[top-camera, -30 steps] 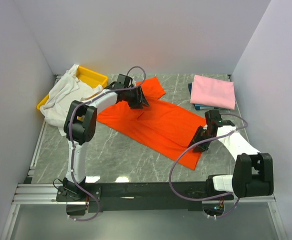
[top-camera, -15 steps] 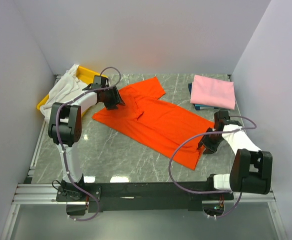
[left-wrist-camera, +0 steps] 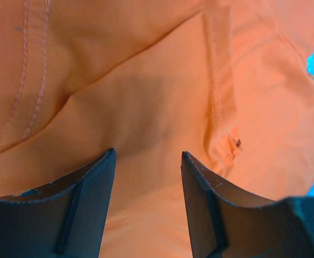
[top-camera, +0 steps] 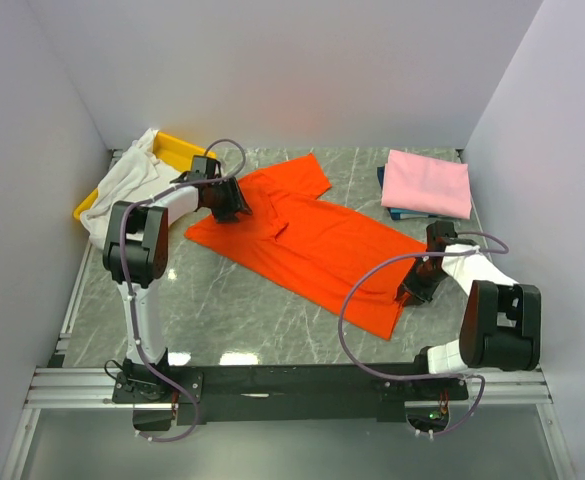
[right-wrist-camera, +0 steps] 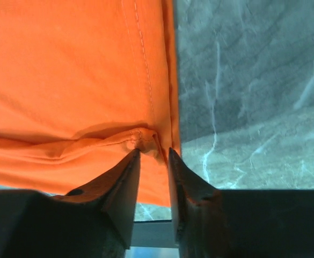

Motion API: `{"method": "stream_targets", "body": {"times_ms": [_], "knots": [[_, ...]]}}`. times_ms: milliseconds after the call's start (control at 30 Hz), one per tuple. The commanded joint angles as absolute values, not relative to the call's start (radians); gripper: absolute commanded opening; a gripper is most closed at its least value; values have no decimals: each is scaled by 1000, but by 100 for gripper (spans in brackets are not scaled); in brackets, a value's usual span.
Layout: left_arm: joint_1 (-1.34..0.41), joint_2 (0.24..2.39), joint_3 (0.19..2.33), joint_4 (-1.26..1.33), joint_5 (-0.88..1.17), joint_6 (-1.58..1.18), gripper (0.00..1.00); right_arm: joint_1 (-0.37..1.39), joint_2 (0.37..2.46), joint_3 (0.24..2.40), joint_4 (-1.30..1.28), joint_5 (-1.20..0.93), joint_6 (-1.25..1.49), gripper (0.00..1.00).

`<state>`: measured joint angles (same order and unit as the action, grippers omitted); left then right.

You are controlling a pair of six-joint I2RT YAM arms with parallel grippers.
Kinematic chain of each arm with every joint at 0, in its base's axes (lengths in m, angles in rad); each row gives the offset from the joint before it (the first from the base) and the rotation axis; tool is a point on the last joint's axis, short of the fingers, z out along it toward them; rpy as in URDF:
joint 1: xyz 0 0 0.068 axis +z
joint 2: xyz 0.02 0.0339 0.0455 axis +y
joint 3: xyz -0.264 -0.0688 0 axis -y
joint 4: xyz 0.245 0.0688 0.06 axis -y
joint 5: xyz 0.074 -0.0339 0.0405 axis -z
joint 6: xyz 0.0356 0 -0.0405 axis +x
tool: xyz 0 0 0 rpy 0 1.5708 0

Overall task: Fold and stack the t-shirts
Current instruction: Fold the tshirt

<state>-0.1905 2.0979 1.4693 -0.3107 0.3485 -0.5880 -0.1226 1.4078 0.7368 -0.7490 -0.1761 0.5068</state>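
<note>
a grey marbled tabletop (top-camera: pixel 222 320) carries everything. a yellow plastic tray (top-camera: pixel 184 152) sits at its far left corner, tilted, only its far rim and right end showing. plain white walls (top-camera: pixel 272 70) close the far, left and right edges. a ribbed metal rail (top-camera: pixel 72 385) runs along the near edge.

robot lab booth: white walls (top-camera: pixel 272 70), marble tabletop (top-camera: pixel 232 310)

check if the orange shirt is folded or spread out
Partly folded: the orange shirt lies flat across the table, a sleeve and the hem showing; only the hem corner is bunched at the right gripper.
</note>
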Motion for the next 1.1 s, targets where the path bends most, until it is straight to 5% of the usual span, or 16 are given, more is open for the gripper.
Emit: {"method": "stream_targets", "body": {"times_ms": [0,533,1067], "knots": [[-189,2121,1491,-288,328,-568,58,-129,1427,764,-712,-164,506,32],[-183,2118,1428,-268,281,-569,59,-129,1480,772,-704,-124,502,0],[-179,2091,1367,-230,248,-598,59,-129,1376,776,-827,-55,541,0]]}}
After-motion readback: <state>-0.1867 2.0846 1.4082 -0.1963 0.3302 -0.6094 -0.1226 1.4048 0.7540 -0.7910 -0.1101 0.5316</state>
